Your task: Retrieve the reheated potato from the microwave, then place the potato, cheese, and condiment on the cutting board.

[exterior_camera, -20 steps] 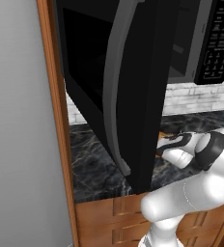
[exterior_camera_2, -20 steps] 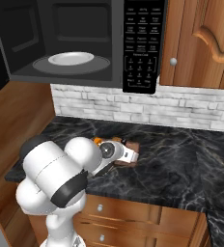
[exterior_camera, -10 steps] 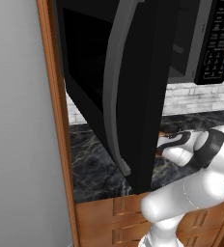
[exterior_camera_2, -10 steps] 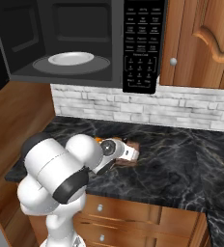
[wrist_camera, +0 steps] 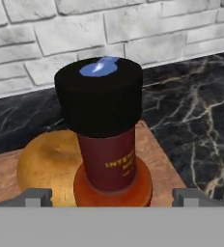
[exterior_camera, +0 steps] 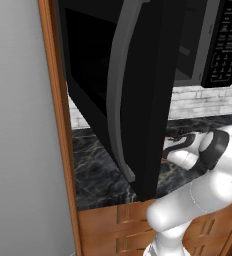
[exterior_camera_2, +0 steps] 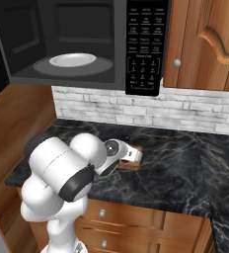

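Bottle [wrist_camera: 106, 130] stood on the board [wrist_camera: 155, 154] beside the potato [wrist_camera: 46, 166] — pincer [wrist_camera: 111, 197] spread wide, released — cheese unseen, possibly left.

The microwave [exterior_camera_2: 87, 44] hangs open, its black door [exterior_camera: 138, 95] with the long grey handle swung wide, a white plate [exterior_camera_2: 72, 60] lying on the turntable inside. Down on the wooden board [wrist_camera: 155, 154], the red bottle [wrist_camera: 106, 159] stands upright, black cap on top with a blue mark on it. The tan potato [wrist_camera: 46, 169] sits on the board too, just behind the bottle and touching it.
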